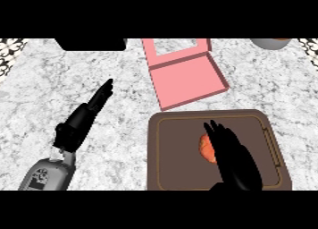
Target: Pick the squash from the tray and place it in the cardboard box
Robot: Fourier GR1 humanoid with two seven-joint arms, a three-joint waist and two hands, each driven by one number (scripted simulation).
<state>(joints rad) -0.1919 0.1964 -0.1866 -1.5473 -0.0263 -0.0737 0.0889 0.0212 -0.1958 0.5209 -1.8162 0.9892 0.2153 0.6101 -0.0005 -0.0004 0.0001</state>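
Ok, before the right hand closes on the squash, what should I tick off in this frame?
1. Squash on the brown tray: ok.
2. Right hand over the squash, fingers straight, not yet curled: ok.
3. Contact between fingers and squash: cannot tell, the hand hides part of it.
4. Pink cardboard box open, beyond the tray: ok.
5. Left hand open over the counter, away from tray and box: ok.
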